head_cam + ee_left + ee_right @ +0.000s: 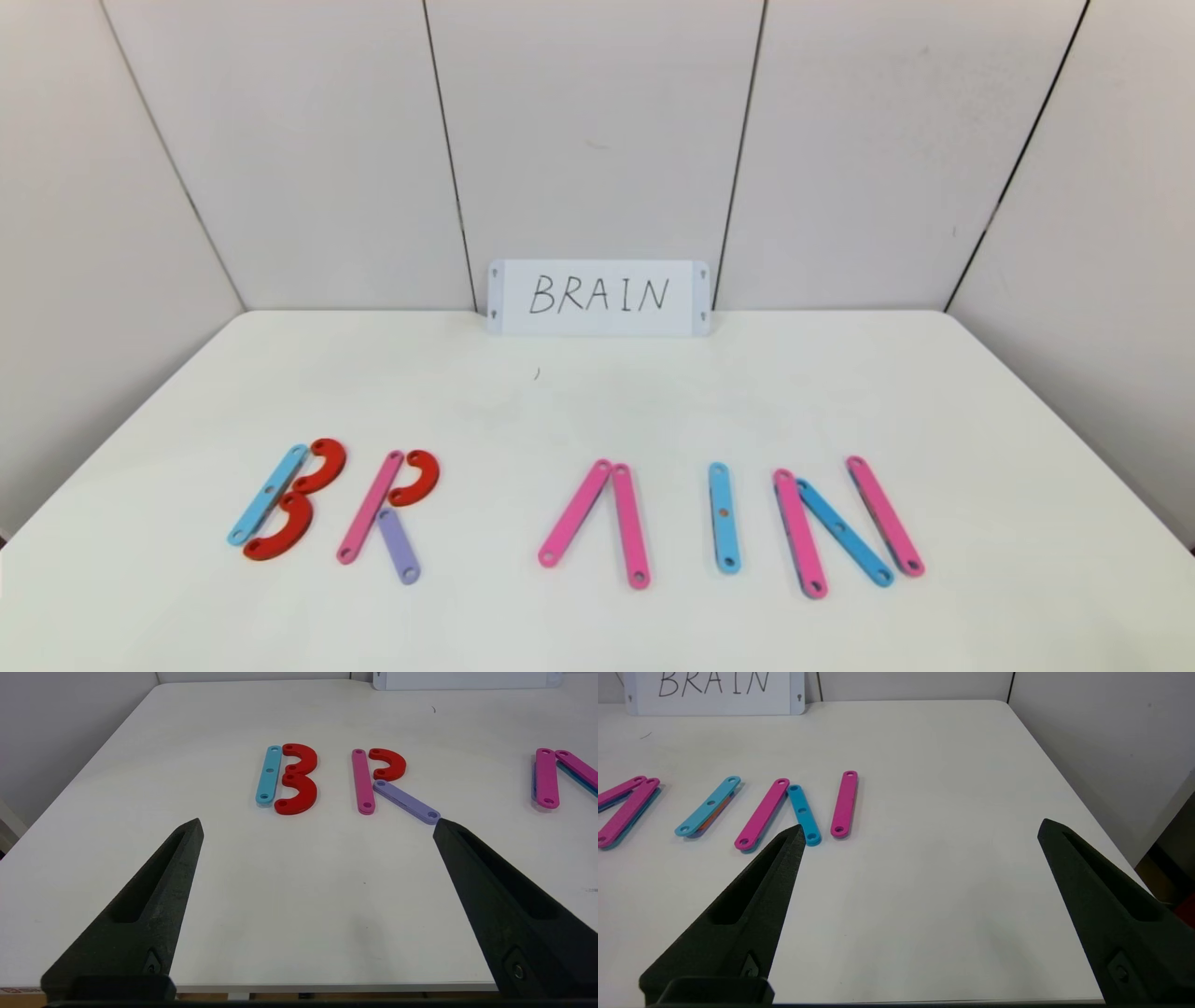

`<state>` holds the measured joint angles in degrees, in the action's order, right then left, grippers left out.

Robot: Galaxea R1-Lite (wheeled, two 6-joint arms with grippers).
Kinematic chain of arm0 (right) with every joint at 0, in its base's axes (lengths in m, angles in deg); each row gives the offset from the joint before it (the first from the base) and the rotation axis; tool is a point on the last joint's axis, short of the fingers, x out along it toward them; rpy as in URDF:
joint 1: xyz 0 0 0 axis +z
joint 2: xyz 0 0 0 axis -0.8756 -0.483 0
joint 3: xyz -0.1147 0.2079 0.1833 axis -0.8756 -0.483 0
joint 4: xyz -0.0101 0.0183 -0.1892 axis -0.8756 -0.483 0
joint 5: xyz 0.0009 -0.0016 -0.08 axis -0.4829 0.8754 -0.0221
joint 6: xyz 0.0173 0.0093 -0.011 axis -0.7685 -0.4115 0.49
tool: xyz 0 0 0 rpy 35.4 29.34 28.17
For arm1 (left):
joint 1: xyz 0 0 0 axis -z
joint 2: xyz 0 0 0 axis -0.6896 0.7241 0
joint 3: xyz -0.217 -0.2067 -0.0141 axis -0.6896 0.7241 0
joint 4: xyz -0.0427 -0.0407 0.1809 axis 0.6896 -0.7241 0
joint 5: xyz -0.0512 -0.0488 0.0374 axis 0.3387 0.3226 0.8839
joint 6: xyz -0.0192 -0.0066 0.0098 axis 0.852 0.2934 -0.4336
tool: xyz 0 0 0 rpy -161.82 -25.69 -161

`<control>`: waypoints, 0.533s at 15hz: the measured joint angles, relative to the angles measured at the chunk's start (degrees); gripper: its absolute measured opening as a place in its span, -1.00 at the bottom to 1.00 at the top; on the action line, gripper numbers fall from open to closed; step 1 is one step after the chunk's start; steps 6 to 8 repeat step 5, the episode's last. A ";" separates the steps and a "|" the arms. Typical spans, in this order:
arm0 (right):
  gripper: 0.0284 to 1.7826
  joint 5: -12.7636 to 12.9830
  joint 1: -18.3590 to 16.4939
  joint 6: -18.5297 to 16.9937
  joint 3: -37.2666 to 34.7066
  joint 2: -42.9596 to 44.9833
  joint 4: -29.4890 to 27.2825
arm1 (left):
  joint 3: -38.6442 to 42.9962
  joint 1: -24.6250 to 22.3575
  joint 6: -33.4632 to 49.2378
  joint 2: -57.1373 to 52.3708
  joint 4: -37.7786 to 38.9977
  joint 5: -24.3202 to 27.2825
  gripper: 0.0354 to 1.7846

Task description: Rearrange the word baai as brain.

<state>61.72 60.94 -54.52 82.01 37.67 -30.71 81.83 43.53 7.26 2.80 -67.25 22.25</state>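
Note:
The word lies in a row on the white table [597, 401]. From the left: a B of a light-blue strip [268, 494] and two red arcs [297, 501], an R of a pink strip [370, 507], a red arc [417, 478] and a purple strip [399, 545], an A of two pink strips [602, 523] without a crossbar, a light-blue I [723, 516], and an N of two pink strips and a light-blue diagonal [843, 532]. My left gripper [317, 826] is open and empty above the table's front edge, before the B [293, 780] and R [383, 781]. My right gripper [920, 828] is open and empty, right of the N [803, 807].
A white card [599, 298] with handwritten BRAIN leans on the back wall. Grey wall panels close the back and sides. Bare table lies between the letters and the card, and along the front edge.

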 joint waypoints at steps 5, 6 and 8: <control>0.95 0.00 0.02 -0.16 0.07 0.00 0.00 | 0.00 0.00 0.02 0.00 0.00 0.02 0.94; 0.95 0.00 0.02 -0.16 0.07 0.00 0.00 | 0.00 0.00 0.02 0.00 0.00 0.02 0.94; 0.95 0.00 0.02 -0.16 0.07 0.00 0.00 | 0.00 0.00 0.02 0.00 0.00 0.02 0.94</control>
